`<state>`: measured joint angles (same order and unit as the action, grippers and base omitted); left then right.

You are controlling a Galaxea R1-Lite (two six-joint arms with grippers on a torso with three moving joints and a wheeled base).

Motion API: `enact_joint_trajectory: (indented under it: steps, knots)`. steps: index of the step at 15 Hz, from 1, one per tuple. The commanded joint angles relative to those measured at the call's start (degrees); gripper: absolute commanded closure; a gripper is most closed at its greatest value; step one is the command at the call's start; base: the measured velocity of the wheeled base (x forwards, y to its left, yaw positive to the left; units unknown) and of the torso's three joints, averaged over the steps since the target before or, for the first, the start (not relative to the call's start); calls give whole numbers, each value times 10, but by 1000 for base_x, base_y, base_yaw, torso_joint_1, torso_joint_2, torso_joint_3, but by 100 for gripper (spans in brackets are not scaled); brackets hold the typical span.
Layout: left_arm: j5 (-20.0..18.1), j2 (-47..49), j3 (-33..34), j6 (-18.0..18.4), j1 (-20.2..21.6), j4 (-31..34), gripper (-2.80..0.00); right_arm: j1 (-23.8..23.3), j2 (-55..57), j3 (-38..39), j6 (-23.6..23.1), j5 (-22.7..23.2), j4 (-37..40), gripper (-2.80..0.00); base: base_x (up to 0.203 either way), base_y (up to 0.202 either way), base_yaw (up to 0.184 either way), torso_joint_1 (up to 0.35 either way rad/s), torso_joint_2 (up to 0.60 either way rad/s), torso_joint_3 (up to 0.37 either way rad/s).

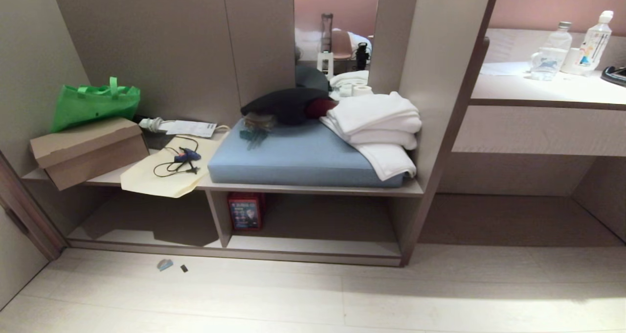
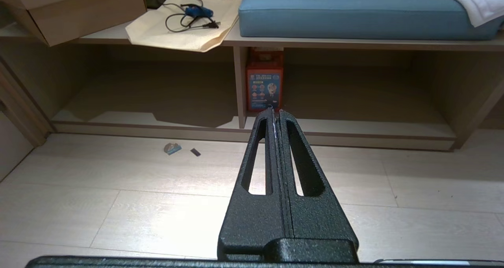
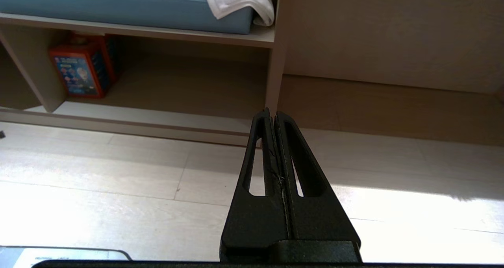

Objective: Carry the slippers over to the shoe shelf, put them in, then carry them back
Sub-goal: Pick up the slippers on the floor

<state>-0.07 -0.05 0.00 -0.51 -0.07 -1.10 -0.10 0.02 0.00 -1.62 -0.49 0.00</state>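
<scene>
Both hands are clenched on nothing: left hand and right hand hang above the floor facing the shoe shelf. The slippers seem out of view, so a blind search risks bumping the red box at its 11 o'clock corner.

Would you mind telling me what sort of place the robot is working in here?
Probably a hotel room: a built-in unit with a cushioned bench, folded white towels on it, and water bottles on a desk counter.
</scene>
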Motion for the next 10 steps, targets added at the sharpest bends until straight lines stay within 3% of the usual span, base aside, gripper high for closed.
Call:
enact_joint_trajectory:
  steps: [1, 10]
  knots:
    - [0, 0, 4, 0, 1, 0, 0, 0, 1, 0, 0, 0, 0, 0, 0, 0, 0, 0, 0, 0]
    - [0, 0, 4, 0, 1, 0, 0, 0, 1, 0, 3, 0, 0, 0, 0, 0, 0, 0, 0, 0]
